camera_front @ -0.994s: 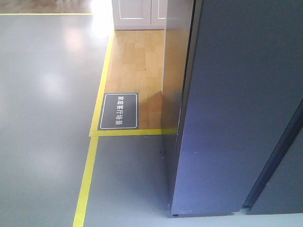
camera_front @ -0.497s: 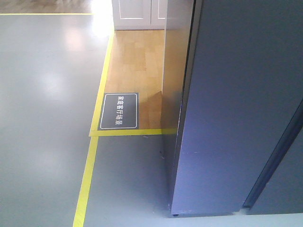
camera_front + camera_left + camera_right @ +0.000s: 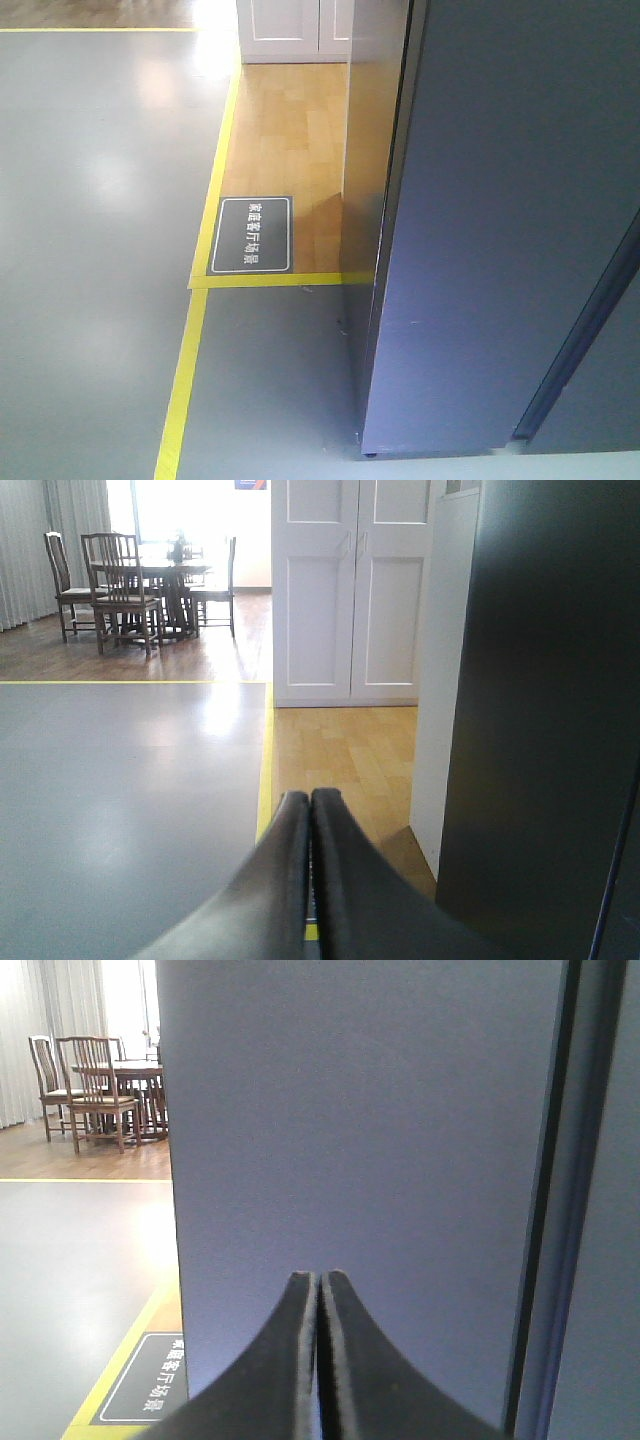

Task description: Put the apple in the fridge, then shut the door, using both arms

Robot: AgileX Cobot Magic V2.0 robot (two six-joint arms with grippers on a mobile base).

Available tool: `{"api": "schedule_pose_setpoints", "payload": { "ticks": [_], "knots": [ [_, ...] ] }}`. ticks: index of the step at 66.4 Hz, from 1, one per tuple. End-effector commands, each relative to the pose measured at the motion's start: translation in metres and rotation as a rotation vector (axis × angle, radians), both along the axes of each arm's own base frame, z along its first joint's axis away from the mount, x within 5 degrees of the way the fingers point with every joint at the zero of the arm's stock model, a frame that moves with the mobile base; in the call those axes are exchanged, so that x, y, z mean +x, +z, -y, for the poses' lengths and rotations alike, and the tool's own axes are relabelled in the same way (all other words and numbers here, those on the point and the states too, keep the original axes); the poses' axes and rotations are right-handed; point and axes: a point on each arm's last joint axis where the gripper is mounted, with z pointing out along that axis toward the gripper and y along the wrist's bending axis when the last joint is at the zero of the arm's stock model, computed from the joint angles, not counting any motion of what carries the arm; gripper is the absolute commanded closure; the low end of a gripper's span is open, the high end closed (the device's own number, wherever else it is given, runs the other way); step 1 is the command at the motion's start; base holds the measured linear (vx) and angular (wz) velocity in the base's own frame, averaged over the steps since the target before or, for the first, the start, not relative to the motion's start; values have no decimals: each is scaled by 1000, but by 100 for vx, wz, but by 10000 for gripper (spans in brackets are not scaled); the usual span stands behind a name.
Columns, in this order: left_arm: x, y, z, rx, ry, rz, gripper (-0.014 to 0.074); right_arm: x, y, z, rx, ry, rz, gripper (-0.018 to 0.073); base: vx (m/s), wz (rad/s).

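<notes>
Both grippers, left gripper (image 3: pixel 310 798) and right gripper (image 3: pixel 319 1278), pressed closed, empty, only the right one facing the door (image 3: pixel 360 1160)

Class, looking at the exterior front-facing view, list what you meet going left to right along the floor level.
Grey floor → yellow tape line → black floor sign → wooden floor → fridge.

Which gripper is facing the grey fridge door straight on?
The right gripper: the grey fridge door fills its wrist view. The left gripper points past the fridge's edge at the white panelled cabinet. Both have shut jaws.
</notes>
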Motion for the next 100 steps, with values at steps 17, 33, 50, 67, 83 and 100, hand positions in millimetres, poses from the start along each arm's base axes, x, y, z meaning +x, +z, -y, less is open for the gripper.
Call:
{"api": "schedule_pose_setpoints", "payload": {
  "ticks": [17,33,50,67,83,100],
  "knots": [
    [-3,14,0,-3,4,108,603,-2,8,1,-7,-9,86,562,0,0],
    [-3,14,0,-3,4,108,603,-2,8,1,-7,-10,83,562,0,0],
    [-3,14,0,-3,4,108,603,-2,8,1,-7,-10,84,562,0,0],
    [-3,14,0,-3,4,108,603,-2,8,1,-7,-10,84,562,0,0],
    [-3,14,0,-3,4,108,603,-2,8,1,-7,-10,84,562,0,0],
    [-3,14,0,-3,4,108,603,-2,8,1,-7,-10,84,562,0,0]
  ]
}}
